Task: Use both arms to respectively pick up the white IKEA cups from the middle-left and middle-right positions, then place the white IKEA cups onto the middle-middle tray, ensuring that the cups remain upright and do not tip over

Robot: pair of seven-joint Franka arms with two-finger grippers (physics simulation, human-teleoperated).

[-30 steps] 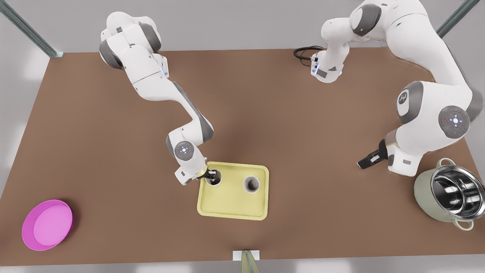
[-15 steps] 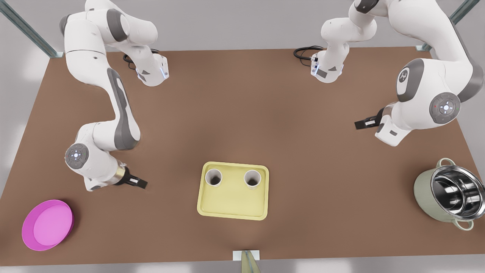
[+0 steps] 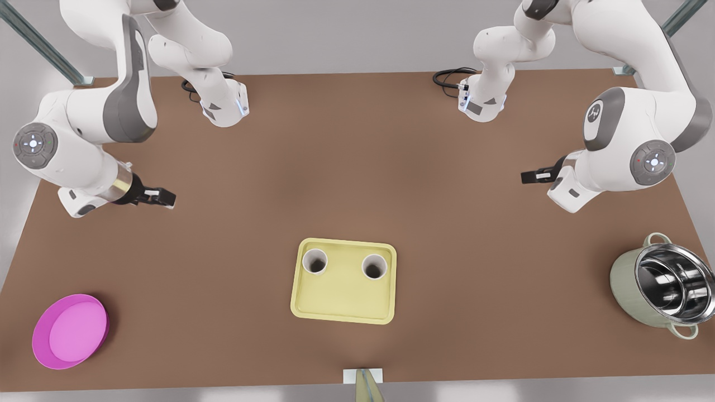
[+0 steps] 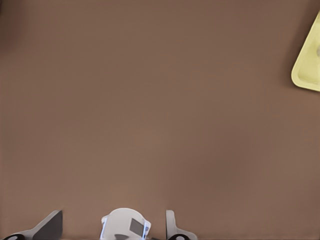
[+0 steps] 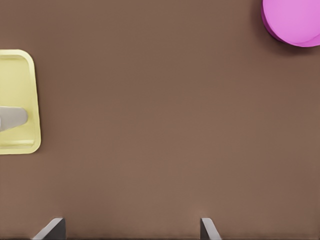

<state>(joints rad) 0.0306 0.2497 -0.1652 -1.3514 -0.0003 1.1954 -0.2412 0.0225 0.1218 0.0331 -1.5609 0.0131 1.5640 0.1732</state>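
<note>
Two small white tapered cups (image 3: 315,262) (image 3: 374,267) stand upright side by side on the far half of the flat pale yellow rectangular tray (image 3: 342,304), apart from each other, nothing else on it. Front view: right gripper (image 3: 162,197) hangs over the brown table (image 3: 357,167) at the front view's left, left gripper (image 3: 530,177) at the front view's right, both well apart from the tray, which lies between them. The round magenta bowl (image 3: 70,330) and sage-green steel-lined pot (image 3: 659,286) are empty. Left wrist view: fingers (image 4: 50,226) spread wide, holding nothing. Right wrist view: fingers (image 5: 52,228) likewise wide, empty. Placement looks done; no regrasp needed.
</note>
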